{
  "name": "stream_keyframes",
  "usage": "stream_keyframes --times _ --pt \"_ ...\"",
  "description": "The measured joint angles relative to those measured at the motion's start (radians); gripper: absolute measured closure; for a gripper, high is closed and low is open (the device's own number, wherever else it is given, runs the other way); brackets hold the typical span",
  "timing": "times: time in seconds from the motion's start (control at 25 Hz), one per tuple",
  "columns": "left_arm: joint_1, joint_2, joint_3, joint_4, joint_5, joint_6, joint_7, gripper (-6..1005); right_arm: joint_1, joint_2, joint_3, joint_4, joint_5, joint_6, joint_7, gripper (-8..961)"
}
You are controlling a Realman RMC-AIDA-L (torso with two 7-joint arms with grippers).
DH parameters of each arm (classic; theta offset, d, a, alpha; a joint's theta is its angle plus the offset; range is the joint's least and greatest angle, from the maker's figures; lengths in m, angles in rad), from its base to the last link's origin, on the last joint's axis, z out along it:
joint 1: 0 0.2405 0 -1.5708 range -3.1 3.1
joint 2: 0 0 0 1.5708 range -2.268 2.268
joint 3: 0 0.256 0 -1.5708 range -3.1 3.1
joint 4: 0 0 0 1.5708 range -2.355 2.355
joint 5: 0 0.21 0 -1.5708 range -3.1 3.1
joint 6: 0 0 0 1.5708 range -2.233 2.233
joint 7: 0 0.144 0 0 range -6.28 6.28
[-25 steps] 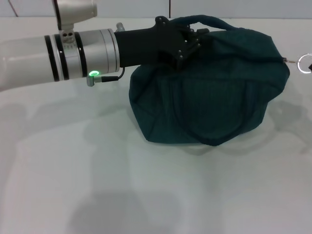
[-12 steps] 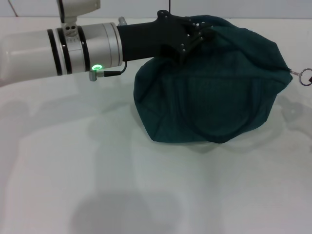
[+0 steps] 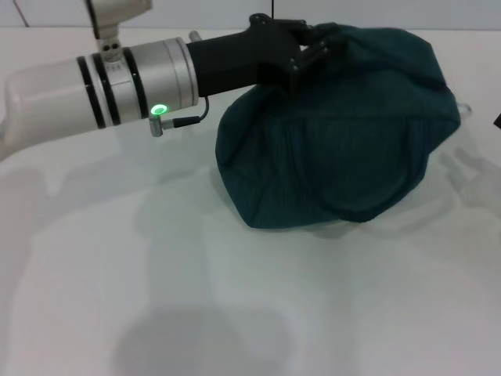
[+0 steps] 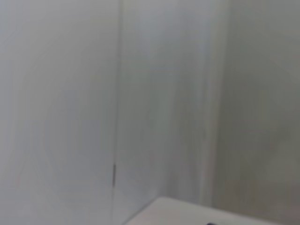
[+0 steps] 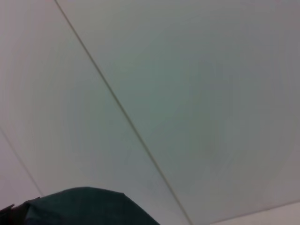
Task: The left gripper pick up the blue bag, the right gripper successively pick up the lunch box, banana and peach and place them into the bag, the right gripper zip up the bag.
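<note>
The blue bag (image 3: 344, 133) bulges on the white table (image 3: 156, 298), right of centre in the head view, and its top edge also shows in the right wrist view as the blue bag (image 5: 79, 206). My left gripper (image 3: 319, 45), black on a silver arm with a green light, is shut on the fabric at the bag's upper left. The zipper pull's cord (image 3: 467, 110) sticks out at the bag's right end. The right gripper is out of view. The lunch box, banana and peach are out of view.
The left arm (image 3: 94, 86) stretches across the upper left of the table. The left wrist view shows only a pale wall (image 4: 140, 93).
The left gripper has drawn the bag's top slightly up and to the right. The bag has stayed about where it was.
</note>
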Motion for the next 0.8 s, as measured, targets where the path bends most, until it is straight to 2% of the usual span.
stream_keyframes --times 0.04,0.12,0.24,0.32,0.4,0.56,0.68,0.8 --pt "0.004 0.001 -0.002 -0.012 -0.029 0.0 0.002 930 0.0 0.0 0.019 0.0 0.002 -0.004 -0.005 757" --pt "0.018 0.002 -0.007 -0.023 -0.085 0.006 0.009 849 0.001 0.001 0.055 -0.001 0.004 -0.028 -0.007 682" --pt "0.061 0.003 -0.011 -0.024 -0.198 0.058 0.042 728 0.008 0.001 0.093 -0.017 0.007 -0.144 -0.01 617" --pt "0.102 0.004 -0.01 -0.025 -0.274 0.13 0.083 690 0.014 0.001 0.092 -0.044 0.008 -0.238 -0.01 574" --pt "0.143 0.004 -0.006 -0.025 -0.312 0.217 0.133 652 0.02 0.001 0.07 -0.08 0.003 -0.335 -0.01 531" --pt "0.211 0.0 0.006 -0.065 -0.326 0.343 0.255 576 0.04 0.0 -0.069 -0.163 -0.008 -0.476 -0.014 445" --pt "0.239 0.002 0.01 -0.133 -0.335 0.428 0.347 519 0.051 0.003 -0.14 -0.209 -0.008 -0.532 -0.028 287" --pt "0.268 0.004 0.01 -0.176 -0.332 0.479 0.398 416 0.059 0.005 -0.163 -0.213 -0.008 -0.559 -0.071 292"
